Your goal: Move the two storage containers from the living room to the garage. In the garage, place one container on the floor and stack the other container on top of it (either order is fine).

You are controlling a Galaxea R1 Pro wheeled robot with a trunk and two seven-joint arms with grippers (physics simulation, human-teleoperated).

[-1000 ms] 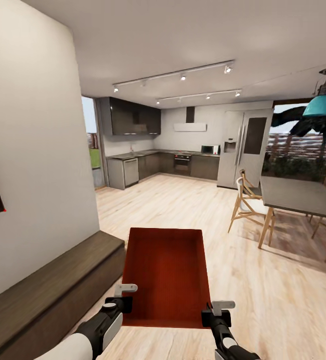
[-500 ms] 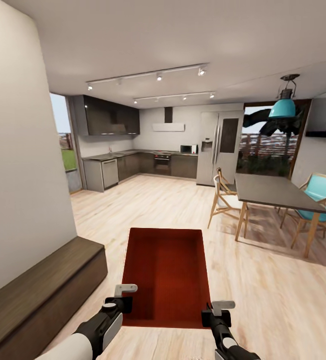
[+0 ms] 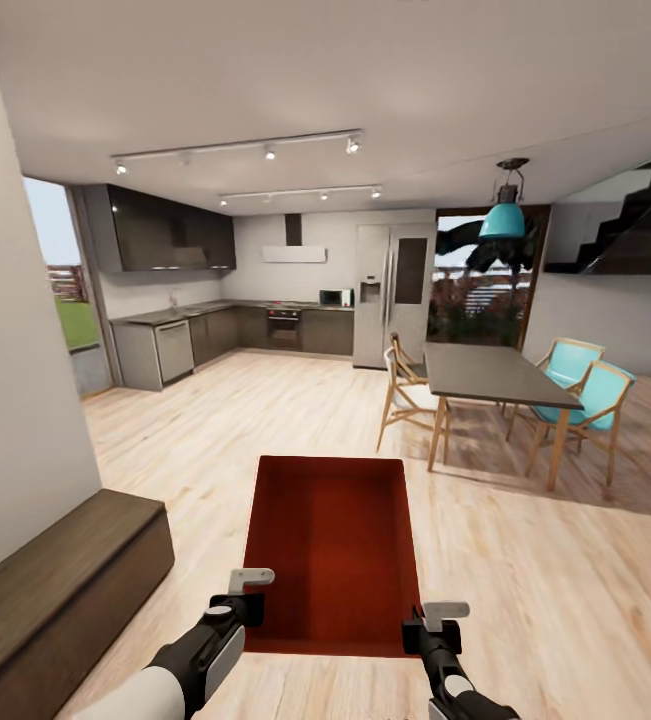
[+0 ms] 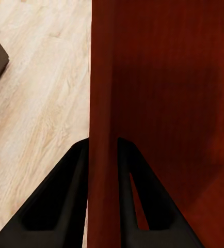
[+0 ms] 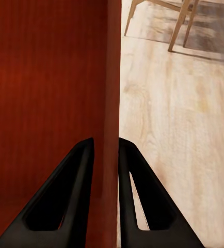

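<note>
From the head camera, one orange-red open-topped ribbed storage container hangs over the light wood plank floor, carried between both arms. The long dark-brown bench lies near on the left; the grey dining table stands well apart to the right, open floor between.

At the left wrist, the left gripper pinches the container's thin wall.

At the right wrist, the right gripper clamps the opposite wall. A sharp turn could flex those walls loose, or swing the container into the bench.
</note>
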